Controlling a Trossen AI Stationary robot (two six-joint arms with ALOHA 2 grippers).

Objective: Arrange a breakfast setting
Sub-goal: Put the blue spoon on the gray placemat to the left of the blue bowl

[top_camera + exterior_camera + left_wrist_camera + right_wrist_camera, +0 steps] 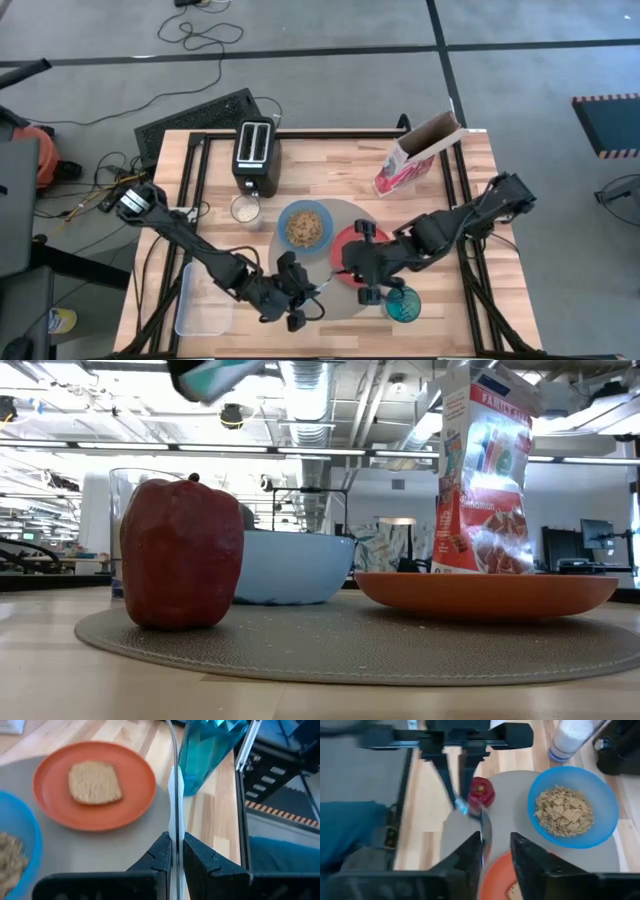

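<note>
The round grey mat (335,298) holds the light-blue bowl (305,227) of cereal, the red-orange plate (95,820) with the toast slice (95,782), and the red apple (180,555). The teal glass (405,308) stands just off the mat's near right. My left gripper (174,842) is at the mat's near edge beside the apple, shut on the small spoon (175,800). My right gripper (497,845) hovers over the plate, open and empty, pointing toward the apple (481,794). My left gripper pinches the spoon between its two fingers. The spoon shows edge-on and runs forward out of the fingers, along them. In the right wrist view it slants down from the fingers (440,757) past the apple toward my right gripper's fingers. Which end is held is hidden.
A cereal box (415,155) stands at the far right, the black-and-silver toaster (256,155) at the far left, with a glass of milk (245,208) before it. The clear tub (205,300) lies at the near left under my left arm.
</note>
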